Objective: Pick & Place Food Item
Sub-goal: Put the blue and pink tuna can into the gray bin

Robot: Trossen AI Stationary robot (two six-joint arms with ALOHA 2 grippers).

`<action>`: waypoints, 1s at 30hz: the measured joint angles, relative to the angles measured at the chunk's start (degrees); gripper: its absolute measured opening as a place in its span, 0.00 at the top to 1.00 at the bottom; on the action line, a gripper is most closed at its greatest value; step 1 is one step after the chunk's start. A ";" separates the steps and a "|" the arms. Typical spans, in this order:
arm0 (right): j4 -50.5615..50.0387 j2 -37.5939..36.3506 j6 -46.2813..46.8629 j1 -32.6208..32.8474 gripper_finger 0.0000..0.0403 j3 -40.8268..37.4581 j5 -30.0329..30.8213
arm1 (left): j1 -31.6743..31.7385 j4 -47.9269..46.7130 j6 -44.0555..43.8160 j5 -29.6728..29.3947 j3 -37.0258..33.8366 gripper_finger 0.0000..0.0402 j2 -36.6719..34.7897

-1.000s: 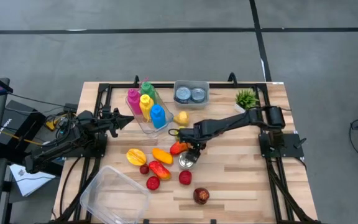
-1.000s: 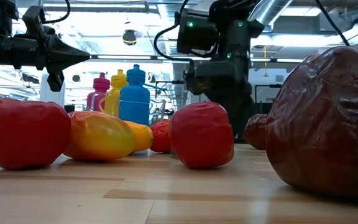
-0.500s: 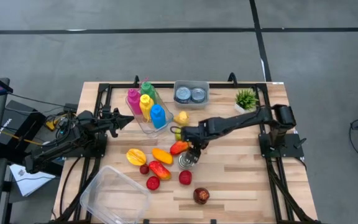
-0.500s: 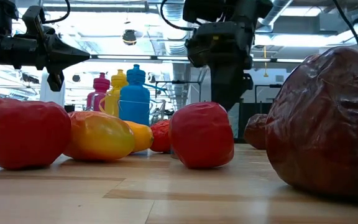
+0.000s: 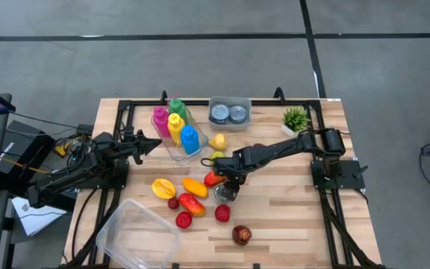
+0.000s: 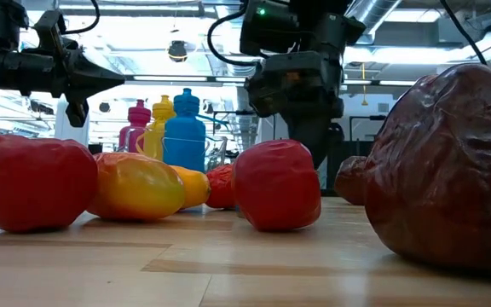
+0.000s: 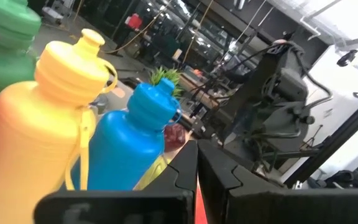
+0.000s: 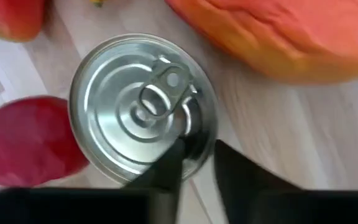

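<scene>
Tin can [image 8: 143, 107] upright mid wooden bench [image 5: 290, 209], among plastic fruit; right end effector [image 8: 196, 163] fingers nearly together at can rim. Left end effector [image 5: 154, 142] closed, beside bottles [image 5: 175, 127]. Grey floor around; workshop behind.

Four plastic bottles, pink, green, yellow and blue [image 5: 189, 139], are standing together on the wooden slatted desk [image 5: 290, 217]; a small green potted plant [image 5: 295, 119] is sitting near its corner.

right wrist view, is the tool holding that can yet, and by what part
Not yet. The right tool is over the can, its fingers at the rim's edge, but a closed hold isn't visible.
</scene>
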 joint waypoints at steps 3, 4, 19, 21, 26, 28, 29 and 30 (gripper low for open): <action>-0.53 -0.03 -0.81 -0.94 0.96 -0.05 -0.79 | 0.00 -0.17 0.00 0.04 0.00 1.00 0.49; -0.59 -0.02 -1.22 -1.18 0.96 -0.07 -1.03 | 0.00 0.09 0.00 0.02 0.00 1.00 0.72; -8.18 -2.61 -4.76 -4.23 1.00 -0.55 1.06 | 0.00 0.05 0.00 0.04 0.00 1.00 1.51; -9.38 -3.37 -5.55 -5.11 1.00 -0.66 1.71 | 0.00 0.17 0.00 0.04 0.00 1.00 1.49; -11.21 -6.60 -7.47 -8.52 1.00 -0.51 2.37 | 0.01 0.69 0.00 0.04 0.00 1.00 1.90; -11.16 -7.28 -8.18 -9.90 1.00 -0.53 2.18 | 0.00 1.15 0.00 0.04 0.00 1.00 2.23; -11.13 -7.88 -8.69 -10.61 1.00 -0.53 2.03 | 0.00 0.92 0.00 0.04 0.00 1.00 2.27; -11.19 -8.45 -9.14 -11.26 1.00 -0.51 1.98 | 0.02 0.87 0.00 0.04 0.00 1.00 2.27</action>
